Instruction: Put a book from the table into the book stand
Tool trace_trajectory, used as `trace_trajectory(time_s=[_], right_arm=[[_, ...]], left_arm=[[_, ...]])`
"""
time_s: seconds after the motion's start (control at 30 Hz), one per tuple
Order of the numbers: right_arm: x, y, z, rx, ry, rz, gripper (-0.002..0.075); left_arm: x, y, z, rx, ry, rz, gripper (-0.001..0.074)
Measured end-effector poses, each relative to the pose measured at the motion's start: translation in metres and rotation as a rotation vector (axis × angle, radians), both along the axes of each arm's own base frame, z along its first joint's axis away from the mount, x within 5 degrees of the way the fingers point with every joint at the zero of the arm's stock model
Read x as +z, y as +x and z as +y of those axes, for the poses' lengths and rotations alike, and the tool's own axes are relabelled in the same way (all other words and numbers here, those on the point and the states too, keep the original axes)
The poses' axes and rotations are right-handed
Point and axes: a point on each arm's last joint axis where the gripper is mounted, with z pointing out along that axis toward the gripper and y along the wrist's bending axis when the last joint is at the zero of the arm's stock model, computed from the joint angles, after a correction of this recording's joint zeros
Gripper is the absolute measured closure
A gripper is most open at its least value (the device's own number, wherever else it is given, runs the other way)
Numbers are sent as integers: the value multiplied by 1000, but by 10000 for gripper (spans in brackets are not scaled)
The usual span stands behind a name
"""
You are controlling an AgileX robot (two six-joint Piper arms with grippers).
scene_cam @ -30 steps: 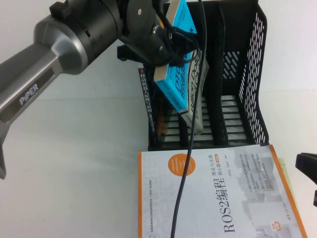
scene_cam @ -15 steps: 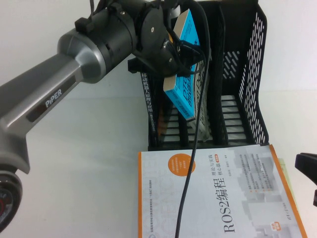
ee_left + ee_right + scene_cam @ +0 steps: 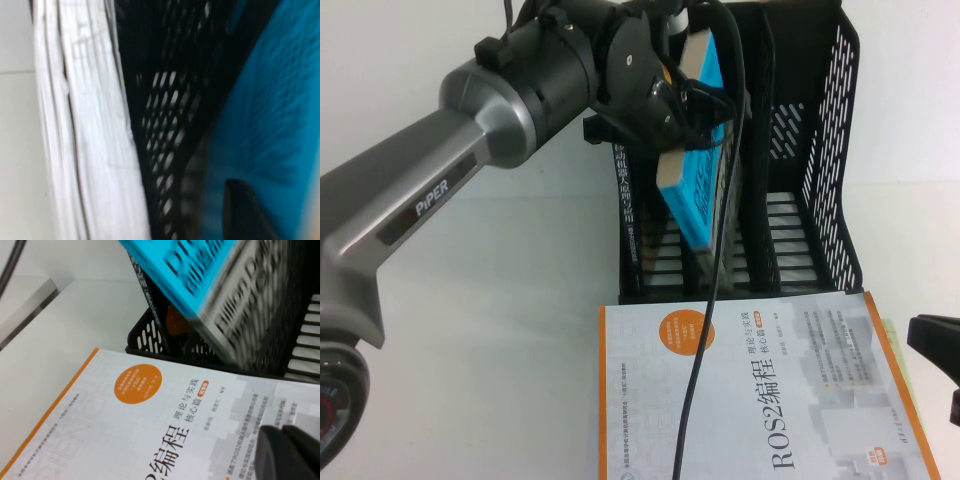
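Observation:
My left gripper (image 3: 665, 95) is shut on the blue and grey book (image 3: 695, 185) and holds it tilted, its lower end down inside the left part of the black book stand (image 3: 820, 200) on the white table (image 3: 470, 330). In the left wrist view one black finger (image 3: 245, 215) lies against the blue cover (image 3: 270, 115), with a perforated stand wall (image 3: 165, 125) beside it. The book (image 3: 200, 280) and the stand (image 3: 155, 342) also show in the right wrist view. My right gripper (image 3: 938, 352) is shut and empty, held well above the table at the right; its fingers (image 3: 292, 452) hover above the ROS2 book.
The large white, orange-bordered ROS2 book (image 3: 750, 390) lies flat in front of the stand, and shows in the right wrist view (image 3: 125, 420). A dark book with a white spine text (image 3: 625, 200) stands at the stand's left side; its white pages (image 3: 85, 125) show. A black cable (image 3: 705, 330) hangs over the ROS2 book.
The left gripper has turned the blue book more edge-on and upright and lowered it deeper into the stand. The right gripper has stayed put.

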Motion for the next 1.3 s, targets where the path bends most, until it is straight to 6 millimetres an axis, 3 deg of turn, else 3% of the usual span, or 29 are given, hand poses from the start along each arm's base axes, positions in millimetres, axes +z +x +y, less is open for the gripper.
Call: trace_trajectory(time_s=[0.2, 0.4, 0.57, 0.67, 0.9, 1.13, 1.3], right_arm=[[0, 0, 0, 2, 1, 1, 728], [0, 0, 0, 3, 1, 1, 728], [0, 0, 0, 3, 1, 1, 728], [0, 0, 0, 3, 1, 1, 728], [0, 0, 0, 6, 2, 2, 728], [3, -8, 6, 88, 43, 10, 728], [2, -27, 20, 335, 67, 69, 728]], left_arm=[[3, 2, -2, -9, -15, -33, 425], [3, 2, -2, -31, 1, -51, 416], [18, -4, 2, -68, 18, -104, 430], [39, -13, 9, -93, 18, -162, 481], [104, -48, 39, -113, 13, -326, 696], [165, -97, 87, -90, 120, -496, 733], [204, -143, 128, -48, 159, -600, 734]])
